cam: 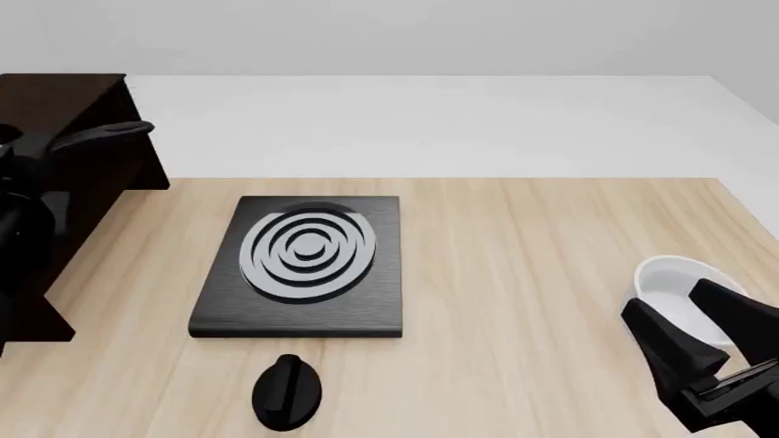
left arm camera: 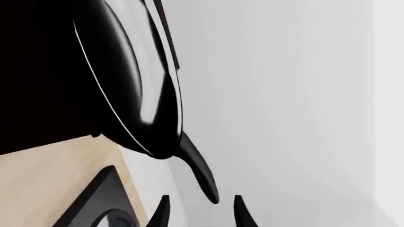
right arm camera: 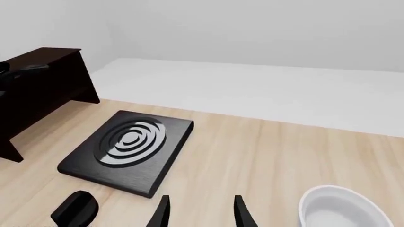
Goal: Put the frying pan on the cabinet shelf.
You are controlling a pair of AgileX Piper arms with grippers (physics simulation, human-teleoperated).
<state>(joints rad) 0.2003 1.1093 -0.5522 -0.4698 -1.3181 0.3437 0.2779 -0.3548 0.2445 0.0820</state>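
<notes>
The frying pan (left arm camera: 126, 80) fills the left wrist view, seen edge-on against the dark cabinet (left arm camera: 38, 71). It is glossy black with a thin light rim. Its handle (left arm camera: 198, 172) tapers down to a tip just at my left gripper (left arm camera: 202, 213), whose fingers stand open and apart from it. In the front view only the pan's handle (cam: 104, 135) shows, sticking out rightward over the cabinet shelf (cam: 61, 87) at the far left. My left arm (cam: 18, 237) hides the pan's body there. My right gripper (cam: 669, 299) hangs open and holds nothing at the right front, over the white bowl.
A black square plate with silver rings (cam: 305, 260) lies left of the table's middle. A black knob-shaped object (cam: 288, 392) sits in front of it. The white bowl (cam: 676, 287) stands near the table's right edge. Light wooden tabletop (cam: 524, 274) lies between plate and bowl.
</notes>
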